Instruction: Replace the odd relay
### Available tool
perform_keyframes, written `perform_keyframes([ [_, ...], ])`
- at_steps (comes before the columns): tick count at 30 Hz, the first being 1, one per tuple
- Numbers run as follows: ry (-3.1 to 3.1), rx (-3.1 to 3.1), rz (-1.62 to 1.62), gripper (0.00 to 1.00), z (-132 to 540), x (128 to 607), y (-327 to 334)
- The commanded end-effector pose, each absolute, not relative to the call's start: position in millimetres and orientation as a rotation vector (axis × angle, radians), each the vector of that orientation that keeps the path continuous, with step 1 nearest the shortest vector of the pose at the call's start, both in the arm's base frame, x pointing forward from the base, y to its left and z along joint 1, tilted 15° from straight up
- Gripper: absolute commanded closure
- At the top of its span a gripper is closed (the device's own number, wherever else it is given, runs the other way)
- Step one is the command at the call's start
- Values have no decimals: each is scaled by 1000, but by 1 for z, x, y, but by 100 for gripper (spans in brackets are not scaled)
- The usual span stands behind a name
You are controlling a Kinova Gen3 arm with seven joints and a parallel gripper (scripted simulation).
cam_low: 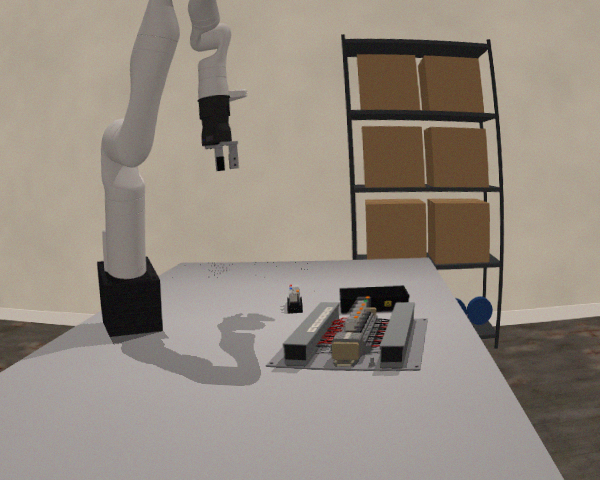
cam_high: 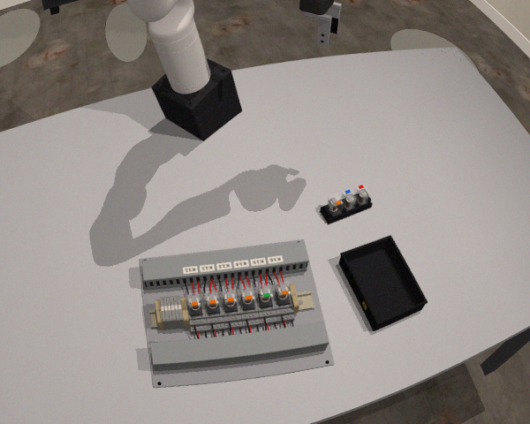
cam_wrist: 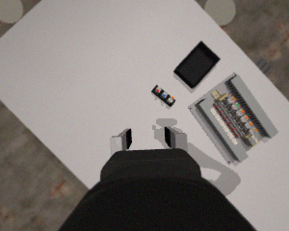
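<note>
Top view shows the green-button relay (cam_high: pixel 266 299) seated, gripper (cam_low: pixel 226 161) wide apart high above; a crooked pull may jam its blades.

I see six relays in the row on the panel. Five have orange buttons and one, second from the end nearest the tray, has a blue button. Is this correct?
Almost. The odd relay, second from the end nearest the tray, has a green button, not blue; the top view shows it. Blue appears only on the middle spare in the small holder. The rest is correct: six relays, five orange.

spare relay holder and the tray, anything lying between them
Nothing: in the top view only bare table separates the spare holder from the tray.
</note>
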State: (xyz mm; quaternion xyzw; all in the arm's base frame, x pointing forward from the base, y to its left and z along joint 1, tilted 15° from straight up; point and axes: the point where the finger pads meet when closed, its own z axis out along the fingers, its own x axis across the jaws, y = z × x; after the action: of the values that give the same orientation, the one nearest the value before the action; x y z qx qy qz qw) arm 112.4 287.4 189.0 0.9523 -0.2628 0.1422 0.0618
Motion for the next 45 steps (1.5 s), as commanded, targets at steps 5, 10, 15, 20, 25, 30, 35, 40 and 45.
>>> perform_keyframes([
  [5, -795, 2881, 430, 0, 189, 112, 288],
  [10, -795, 2881, 430, 0, 189, 112, 288],
  [15, -795, 2881, 430, 0, 189, 112, 288],
  [20, -795, 2881, 430, 0, 189, 112, 288],
  [25, -795, 2881, 430, 0, 189, 112, 288],
  [30, -795, 2881, 430, 0, 189, 112, 288],
  [35, -795, 2881, 430, 0, 192, 115, 286],
  [40, -795, 2881, 430, 0, 207, 126, 278],
  [45, -795, 2881, 430, 0, 221, 137, 270],
])
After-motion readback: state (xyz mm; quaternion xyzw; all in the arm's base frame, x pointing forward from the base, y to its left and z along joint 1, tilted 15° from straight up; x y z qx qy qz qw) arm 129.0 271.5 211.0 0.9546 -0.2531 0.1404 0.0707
